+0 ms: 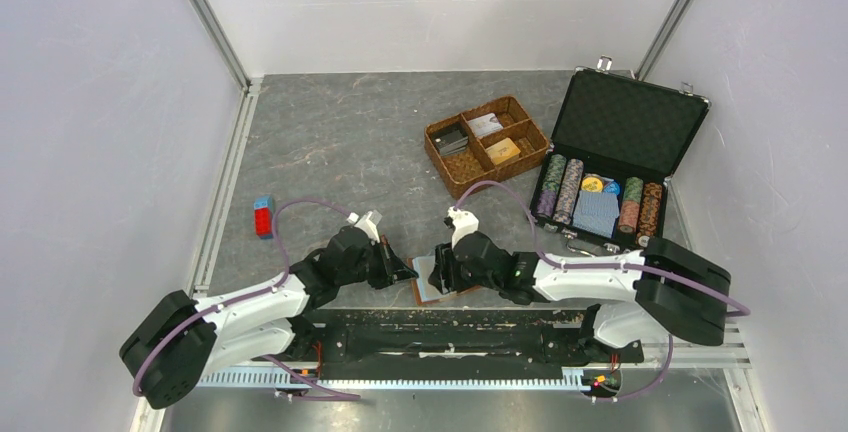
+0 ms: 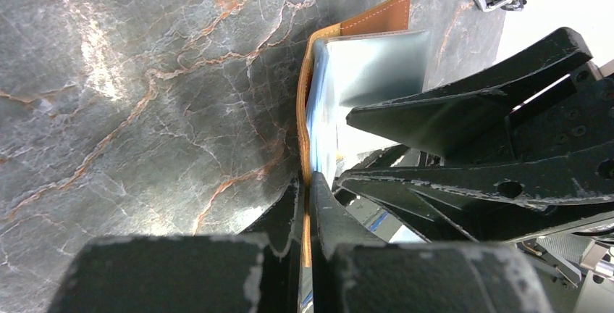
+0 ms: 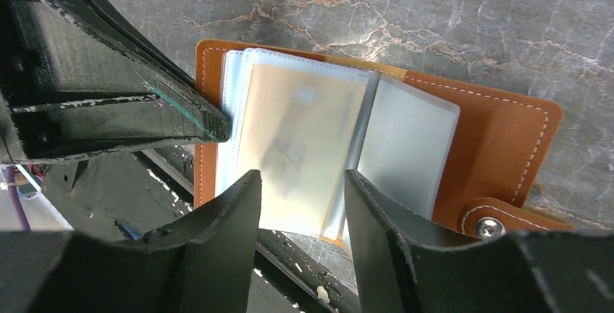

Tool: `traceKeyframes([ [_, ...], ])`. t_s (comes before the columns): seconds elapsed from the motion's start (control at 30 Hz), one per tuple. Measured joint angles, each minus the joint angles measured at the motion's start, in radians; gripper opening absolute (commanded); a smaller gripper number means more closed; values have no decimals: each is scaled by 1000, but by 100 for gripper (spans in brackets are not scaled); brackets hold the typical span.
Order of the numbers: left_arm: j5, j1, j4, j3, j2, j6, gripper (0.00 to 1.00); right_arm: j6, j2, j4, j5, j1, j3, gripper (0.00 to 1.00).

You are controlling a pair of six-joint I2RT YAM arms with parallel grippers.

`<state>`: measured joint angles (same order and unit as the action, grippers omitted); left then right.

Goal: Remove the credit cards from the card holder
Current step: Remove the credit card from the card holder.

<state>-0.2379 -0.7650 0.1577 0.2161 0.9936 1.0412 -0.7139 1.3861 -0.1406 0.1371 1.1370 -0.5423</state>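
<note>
Card holder is held open and tilted up off the grey table by the left gripper, which is clamped on its leather edge. Right gripper is nearer the sleeves, jaws apart and empty; the top sleeve with a pale credit card sits dead ahead between the tips, long axis running away from them. Room looks tight: the left gripper sits just beside the sleeve stack, with bare stone beyond.

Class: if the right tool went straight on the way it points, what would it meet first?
Probably the top clear sleeve of the open card holder, which lies right ahead of the right tool; depth is unclear.
</note>
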Motion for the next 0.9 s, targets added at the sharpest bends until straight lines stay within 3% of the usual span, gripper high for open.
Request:
traceKeyframes([
  [0.5, 0, 0, -3, 0, -4, 0, 2, -3, -23, -49, -42, 0, 0, 60],
  [0.9, 2, 0, -22, 0, -18, 0, 2, -11, 43, -67, -70, 2, 0, 55],
])
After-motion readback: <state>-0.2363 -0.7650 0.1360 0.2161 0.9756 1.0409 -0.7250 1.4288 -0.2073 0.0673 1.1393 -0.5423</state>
